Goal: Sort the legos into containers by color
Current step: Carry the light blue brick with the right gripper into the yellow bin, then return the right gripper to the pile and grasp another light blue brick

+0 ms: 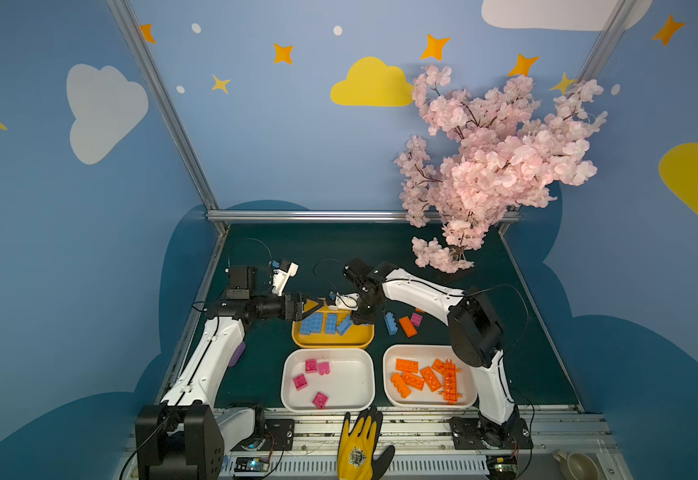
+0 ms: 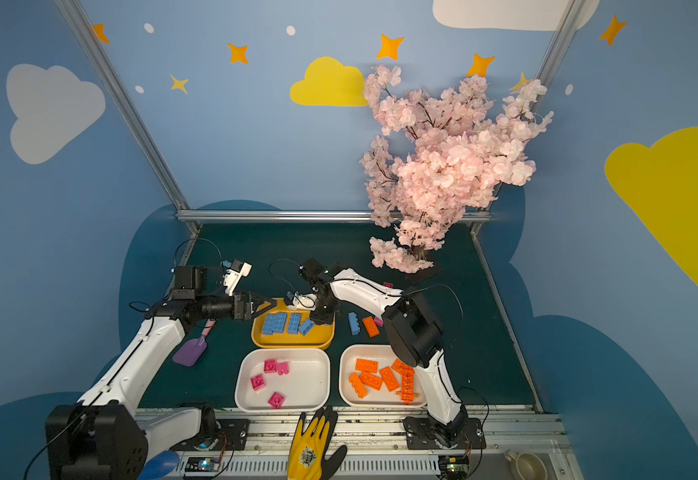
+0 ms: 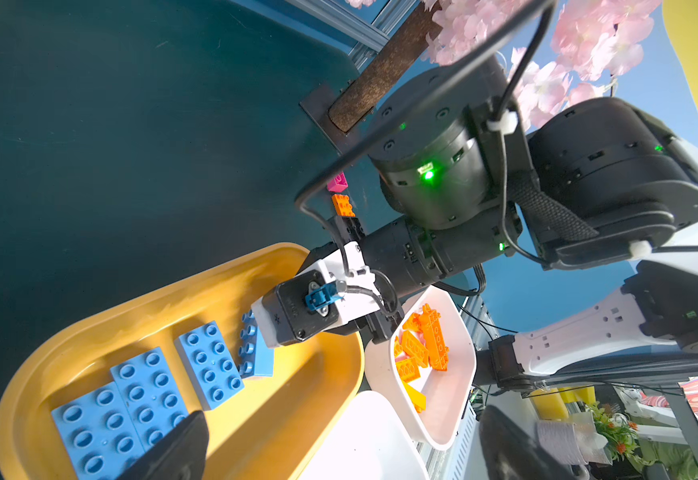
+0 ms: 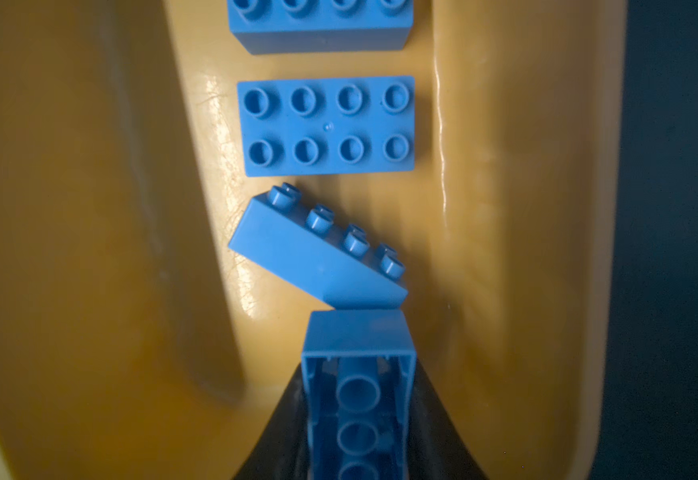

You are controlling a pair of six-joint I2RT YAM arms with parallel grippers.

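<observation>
Legos lay grouped by colour in three trays in the lower middle of both top views. The blue bricks (image 1: 318, 323) were in the yellow tray (image 1: 330, 341). The pink bricks (image 1: 311, 365) were in the white tray (image 1: 351, 395) below it. The orange bricks (image 1: 414, 379) were in the second white tray (image 1: 426, 404) at lower right. A loose blue brick (image 1: 390, 323), a loose orange brick (image 1: 407, 326) and a loose pink brick (image 1: 416, 319) sat on the green mat (image 1: 339, 257) just right of the yellow tray.

The left arm reached in level from the left. The left gripper (image 1: 315, 308) was spread wide and empty over the yellow tray's upper left corner. The right arm bent in from the right, with its wrist pointing down into the tray's upper right part. The right gripper (image 4: 357, 370) was clamped on the held blue brick (image 4: 357, 332), whose hollow underside faced the wrist camera. Its far end met a tilted blue brick (image 4: 318, 249), though whether they touched was unclear.

In both top views the right wrist and its camera mostly hid the jaws and the held brick. The right arm's elbow covered the second white tray's right rim and part of the loose pink brick. In the right wrist view the held brick's studs were out of sight and the frame edge cut off its near end.
</observation>
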